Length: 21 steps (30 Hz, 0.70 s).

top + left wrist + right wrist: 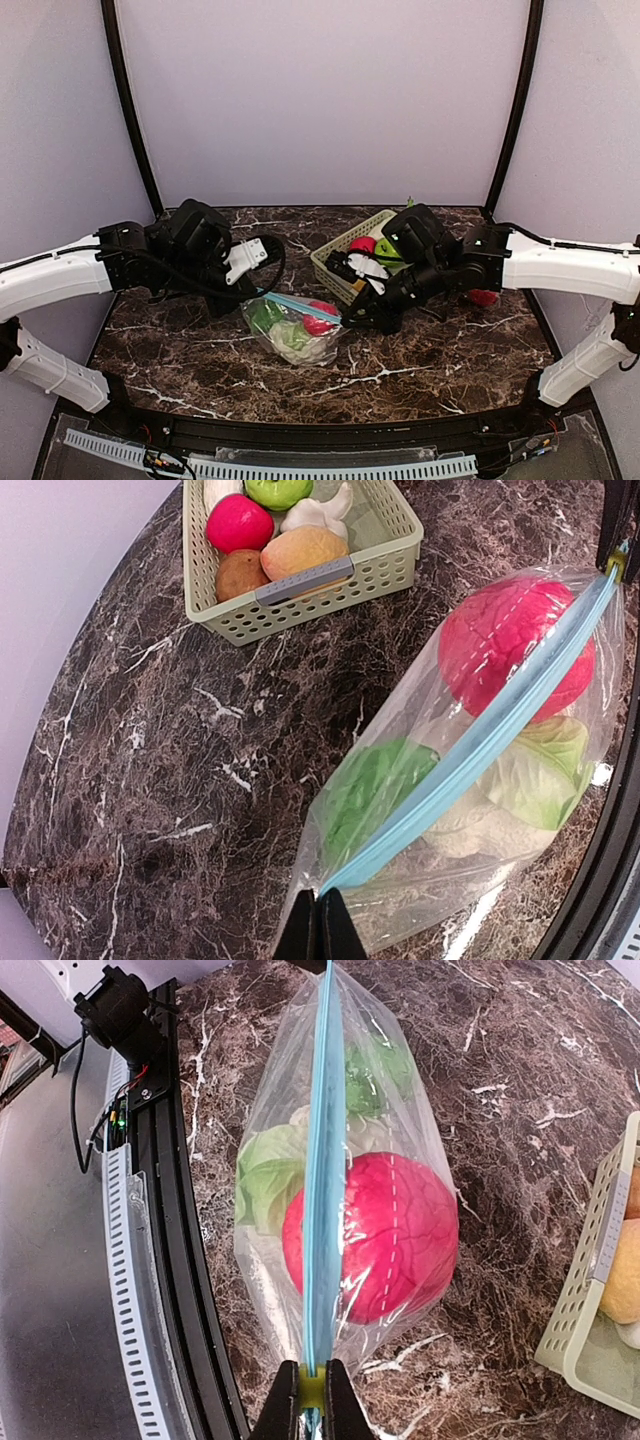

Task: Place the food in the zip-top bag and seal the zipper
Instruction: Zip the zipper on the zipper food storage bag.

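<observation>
The zip-top bag (296, 332) is seen at the centre of the top view, resting on the dark marbled bench (440, 350) and stretched between the two arms; its blue zipper (478, 742) is drawn as one straight line from the bottom centre to the upper right of the left wrist view. The left tool (320, 932) is clenched on the bag's corner at the near end of that strip, its fingers pressed together at the bottom edge of the frame; the right tool (311, 1400) is clenched on the opposite end, where a small yellow-green piece of the zipper is pinched at the bottom of the right wrist view. Three pieces of food are enclosed in the bag: a red cabbage-like toy (400, 1230) at the end nearer the right tool, a green leafy toy (372, 785) nearer the left tool, and a white cauliflower (480, 825) with green leaves beside them. More food lies in the pale green basket (300, 615) at the upper left of the left wrist view, apart from the bag: a pink-red ball (240, 522), a green apple (278, 490), a peach-coloured piece (303, 550), a brown piece (238, 575) and a white piece (322, 510); a further red piece (483, 297) is seen on the bench at the right of the top view, partly hidden by the right arm.
</observation>
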Available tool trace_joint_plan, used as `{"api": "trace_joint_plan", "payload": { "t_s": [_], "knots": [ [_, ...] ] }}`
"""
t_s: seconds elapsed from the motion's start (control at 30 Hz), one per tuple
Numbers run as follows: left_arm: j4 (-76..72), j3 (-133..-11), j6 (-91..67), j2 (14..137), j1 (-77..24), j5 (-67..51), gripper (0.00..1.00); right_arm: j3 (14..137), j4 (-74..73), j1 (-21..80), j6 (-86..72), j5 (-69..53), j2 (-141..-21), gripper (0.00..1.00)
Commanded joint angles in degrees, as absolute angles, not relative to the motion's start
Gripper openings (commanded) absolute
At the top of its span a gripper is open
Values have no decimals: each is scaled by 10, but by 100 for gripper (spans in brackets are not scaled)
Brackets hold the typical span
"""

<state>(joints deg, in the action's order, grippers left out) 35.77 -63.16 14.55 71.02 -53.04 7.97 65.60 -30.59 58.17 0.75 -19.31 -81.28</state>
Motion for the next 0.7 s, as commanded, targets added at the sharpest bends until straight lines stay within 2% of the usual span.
{"api": "trace_joint_plan", "payload": {
  "t_s": [0.0,0.27,0.43,0.67],
  "knots": [
    [395,-619,135,683,-509,171,1,638,-389,576,0,-187,-791,0],
    [381,-608,118,679,-507,166,1,643,-385,575,-20,-201,-794,0],
    [351,-589,59,676,-507,89,1,643,-299,585,-75,-282,-824,0],
    [360,-577,-13,660,-506,21,1,656,-245,611,-124,-324,-906,0]
  ]
}}
